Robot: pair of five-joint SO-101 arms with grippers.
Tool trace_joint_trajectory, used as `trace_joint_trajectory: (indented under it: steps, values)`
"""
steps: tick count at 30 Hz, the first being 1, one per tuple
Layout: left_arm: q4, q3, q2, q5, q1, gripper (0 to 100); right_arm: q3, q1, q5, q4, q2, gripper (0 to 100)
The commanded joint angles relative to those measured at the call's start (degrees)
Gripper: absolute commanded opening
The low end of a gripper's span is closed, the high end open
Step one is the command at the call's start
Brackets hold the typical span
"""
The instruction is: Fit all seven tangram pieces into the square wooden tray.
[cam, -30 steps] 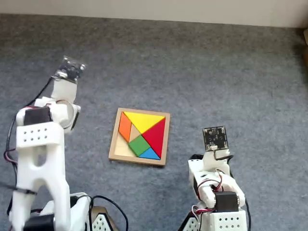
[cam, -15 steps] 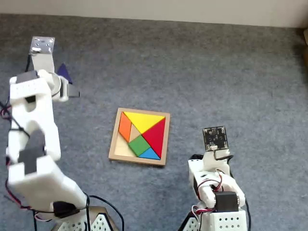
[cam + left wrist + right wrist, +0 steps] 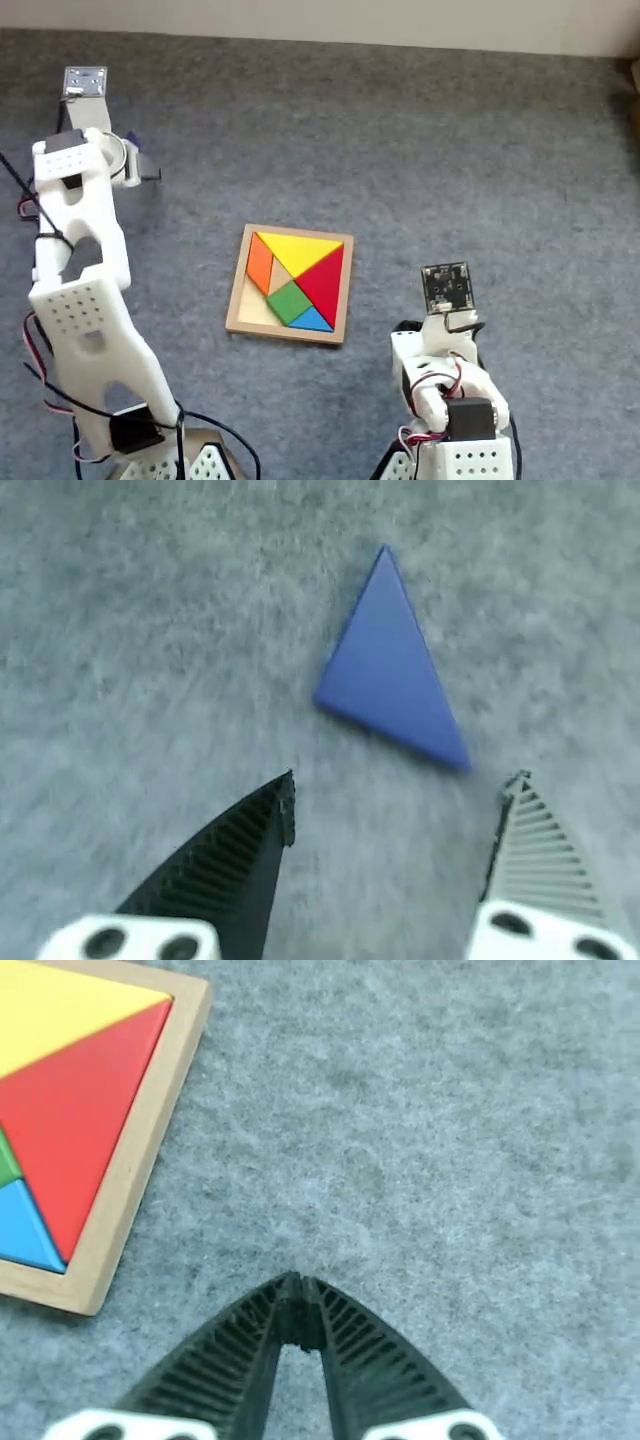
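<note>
1. Right gripper: black ridged plastic fingers on a white body, clenched tip to tip with nothing between them. It hangs over bare carpet, near the tray's side at the corner beside the right arm's base, without touching it.

2. Carpet: grey, short-piled and felt-like. It covers the whole work surface.

3. Square wooden tray: pale wood with a raised flat rim. It lies flat near the middle of the carpet, between the two arms. Six flat, matte, solid-coloured pieces are seated in it, edges flush:
 - large yellow triangle along the far edge;
 - large red triangle along the side toward the right arm;
 - orange parallelogram along the opposite side;
 - small tan triangle wedged between orange, yellow and green;
 - green square, set on its point;
 - light blue triangle at the near edge.
 A strip of bare tray floor shows in the near corner on the orange side.

4. Left gripper: one black ridged finger and one white, spread wide and holding nothing. It is poised above the far-left carpet, well apart from the tray.

5. Dark blue triangle: flat, sharp-cornered and smooth-faced, with its thickness visible along one side. It lies alone on the carpet just beyond the open fingertips, untouched.
</note>
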Motion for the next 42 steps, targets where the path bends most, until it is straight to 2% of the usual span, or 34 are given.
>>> trace_joint_trajectory:
  steps: [1,5,13,28,31,36,42]
  values:
    - [-0.62,-9.63,4.35,0.79,-0.31,32,6.11,0.75,-0.26,0.4,-0.57,0.5]
    - [-0.97,-16.66,10.68,7.12,-0.31,32,6.11,0.75,-0.26,0.4,-0.57,0.5]
    - [0.0,-28.0,22.29,7.56,0.84,32,6.11,0.75,-0.26,0.4,-0.57,0.5]
    - [21.8,-40.31,26.77,7.47,2.68,31,6.11,0.75,-0.26,0.4,-0.57,0.5]
    - [21.71,-40.66,26.86,7.47,2.68,30,6.11,0.84,-0.26,0.4,-0.57,0.5]
    - [18.37,-40.48,27.03,3.96,3.12,20,6.11,0.84,-0.26,0.4,-0.57,0.5]
    - [16.18,-39.25,27.03,3.87,3.56,22,6.11,0.84,-0.26,0.4,-0.57,0.5]
